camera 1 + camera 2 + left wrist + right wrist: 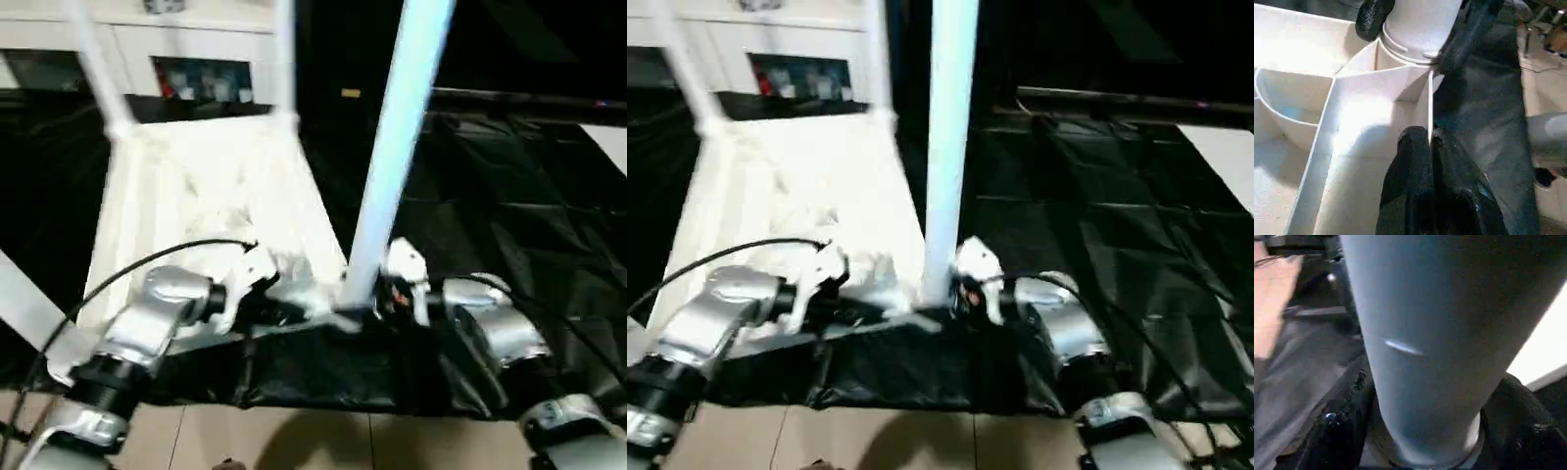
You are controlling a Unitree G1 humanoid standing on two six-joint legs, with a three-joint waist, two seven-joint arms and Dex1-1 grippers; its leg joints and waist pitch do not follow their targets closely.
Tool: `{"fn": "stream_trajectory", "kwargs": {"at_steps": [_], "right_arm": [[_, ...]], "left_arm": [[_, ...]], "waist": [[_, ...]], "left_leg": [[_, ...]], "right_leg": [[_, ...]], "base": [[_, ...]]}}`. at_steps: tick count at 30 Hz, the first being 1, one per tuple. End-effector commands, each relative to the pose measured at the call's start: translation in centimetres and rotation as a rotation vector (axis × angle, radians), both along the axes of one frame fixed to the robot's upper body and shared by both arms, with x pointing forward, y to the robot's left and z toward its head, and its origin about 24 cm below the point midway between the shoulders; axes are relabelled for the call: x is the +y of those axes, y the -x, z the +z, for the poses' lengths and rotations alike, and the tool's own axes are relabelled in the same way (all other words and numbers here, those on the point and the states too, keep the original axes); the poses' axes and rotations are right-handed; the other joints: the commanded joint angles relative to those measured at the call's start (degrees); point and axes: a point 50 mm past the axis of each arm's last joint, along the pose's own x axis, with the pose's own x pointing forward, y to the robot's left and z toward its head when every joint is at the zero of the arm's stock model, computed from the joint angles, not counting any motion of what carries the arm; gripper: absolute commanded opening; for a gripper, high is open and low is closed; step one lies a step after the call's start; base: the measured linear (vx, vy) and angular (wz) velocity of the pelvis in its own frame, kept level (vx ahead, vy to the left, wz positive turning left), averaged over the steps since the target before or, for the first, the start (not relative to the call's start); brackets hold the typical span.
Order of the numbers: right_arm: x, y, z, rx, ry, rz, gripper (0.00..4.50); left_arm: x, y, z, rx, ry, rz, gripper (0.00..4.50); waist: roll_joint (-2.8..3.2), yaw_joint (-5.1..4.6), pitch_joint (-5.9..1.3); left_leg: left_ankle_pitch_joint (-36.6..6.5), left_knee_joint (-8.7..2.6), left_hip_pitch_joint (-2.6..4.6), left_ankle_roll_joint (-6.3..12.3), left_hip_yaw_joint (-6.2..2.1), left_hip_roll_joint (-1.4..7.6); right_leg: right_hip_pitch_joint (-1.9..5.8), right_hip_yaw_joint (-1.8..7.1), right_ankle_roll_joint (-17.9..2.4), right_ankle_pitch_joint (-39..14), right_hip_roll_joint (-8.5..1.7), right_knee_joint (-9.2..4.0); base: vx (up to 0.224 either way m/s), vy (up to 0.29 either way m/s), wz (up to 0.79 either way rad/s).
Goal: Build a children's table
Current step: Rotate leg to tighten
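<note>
left eye view, black-covered work table (pixel 509 225), tiled floor (pixel 294 436)

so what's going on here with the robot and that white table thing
The robot is putting together a white plastic children's table, whose top lies upside down on the black-covered work table. The right gripper has its black fingers around the base of a long white tubular leg standing upright in the near corner socket. The left gripper is shut on a thin rib of the top's underside. Two far legs already stand.
</note>
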Motion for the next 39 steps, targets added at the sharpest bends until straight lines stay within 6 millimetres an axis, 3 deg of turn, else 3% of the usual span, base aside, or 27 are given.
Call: {"fn": "stream_trajectory", "kwargs": {"at_steps": [1, 2, 7, 13, 21, 23, 27, 30, 35, 37, 38, 39], "right_arm": [[0.2, 0.9, -1.0, 0.063, 0.021, 0.051, 3.01], [0.3, 1.2, -0.9, 0.083, 0.011, 0.097, 3.01], [0.5, 1.7, -0.9, 0.111, -0.001, 0.158, 2.69], [0.6, 2.1, -0.9, 0.141, -0.008, 0.210, 2.59], [1.3, 2.2, -1.5, 0.155, -0.044, 0.171, 2.57], [2.3, 1.6, -2.0, 0.121, -0.075, 0.035, 2.57], [3.1, 0.7, -2.5, 0.096, -0.088, -0.157, 2.54], [4.5, -0.2, -2.9, 0.085, -0.134, -0.380, 2.54], [6.7, -0.7, -3.0, 0.090, -0.141, -0.532, 2.53], [7.0, -0.7, -3.1, 0.101, -0.144, -0.540, 2.53], [7.7, -0.6, -2.9, 0.079, -0.137, -0.523, 2.53], [8.0, -0.6, -2.7, 0.067, -0.136, -0.510, 3.09]], "left_arm": [[-1.4, 0.0, 1.1, -0.026, 0.056, -0.094, 0.00], [-1.1, 0.1, 1.2, -0.011, 0.054, -0.107, 0.00], [-0.9, 0.2, 1.2, 0.001, 0.048, -0.111, 0.00], [-0.9, 0.4, 1.1, 0.013, 0.046, -0.125, 0.00], [-1.1, 0.0, 1.0, -0.022, 0.049, -0.070, 0.00], [-1.8, -0.9, 0.9, -0.081, 0.062, 0.034, 0.00], [-2.7, -1.6, 0.8, -0.120, 0.070, 0.107, 0.00], [-4.3, -2.3, 0.7, -0.163, 0.091, 0.215, 0.00], [-5.9, -2.7, 0.8, -0.198, 0.103, 0.313, 0.00], [-6.1, -2.7, 0.8, -0.202, 0.104, 0.323, 0.00], [-6.5, -2.6, 0.8, -0.205, 0.117, 0.328, 0.00], [-6.8, -2.5, 0.8, -0.203, 0.125, 0.321, 0.00]], "waist": [[0.17, -0.04, -2.91], [-0.26, 0.03, -2.90], [-0.44, 0.40, -3.08], [-0.17, 0.89, -3.20], [-0.14, 0.89, -3.15], [-0.09, 0.68, -2.88], [-0.28, 0.21, -2.67], [-0.33, -0.39, -2.66], [-0.53, -0.77, -2.82], [-0.43, -0.77, -2.88], [-0.02, -0.76, -2.91], [-0.20, -0.82, -2.97]], "left_leg": [[-14.12, -3.81, 0.40, 2.52, 0.11, 1.65], [-14.37, -3.85, 0.37, 2.25, 0.07, 1.61], [-12.41, -3.74, 0.31, 2.37, 0.06, 1.55], [-11.19, -3.59, 0.28, 2.63, 0.08, 1.51], [-12.21, -3.67, 0.29, 1.97, 0.02, 1.48], [-13.97, -3.83, 0.39, 1.35, 0.03, 1.39], [-18.31, -4.30, 0.66, -0.54, -0.52, 1.29], [-18.58, -4.34, 0.64, -1.15, -0.60, 1.21], [-17.33, -4.29, 0.34, -0.48, -0.59, 1.15], [-16.33, -4.31, 0.21, -0.12, -0.51, 1.14], [-16.22, -4.30, 0.20, -0.12, -0.51, 1.13], [-15.79, -4.27, 0.14, 0.00, -0.45, 1.14]], "right_leg": [[2.83, 2.43, -13.08, -12.62, -2.79, -3.58], [2.81, 2.43, -12.58, -13.41, -2.80, -3.64], [2.83, 2.43, -12.69, -11.07, -2.83, -3.32], [2.94, 2.36, -13.25, -9.08, -2.78, -3.05], [2.92, 2.37, -13.05, -10.29, -2.83, -3.25], [2.69, 2.43, -12.61, -12.83, -2.90, -3.67], [2.48, 2.32, -8.34, -24.36, -3.19, -4.81], [2.27, 2.37, -7.53, -25.22, -3.19, -5.02], [2.21, 2.39, -6.75, -24.65, -3.16, -5.02], [2.29, 2.40, -7.09, -22.38, -3.02, -4.82], [2.29, 2.46, -7.31, -21.55, -2.99, -4.70], [2.38, 2.43, -7.58, -20.05, -2.90, -4.63]], "base": [[0.000, 0.000, 0.00], [0.000, 0.000, 0.00], [0.000, 0.000, 0.00], [0.000, 0.000, 0.00], [0.000, 0.000, 0.00], [0.000, 0.000, 0.00], [0.000, 0.000, 0.00], [0.000, 0.000, 0.00], [0.000, 0.000, 0.00], [0.000, 0.000, 0.00], [0.000, 0.000, 0.00], [0.000, 0.000, 0.00]]}}
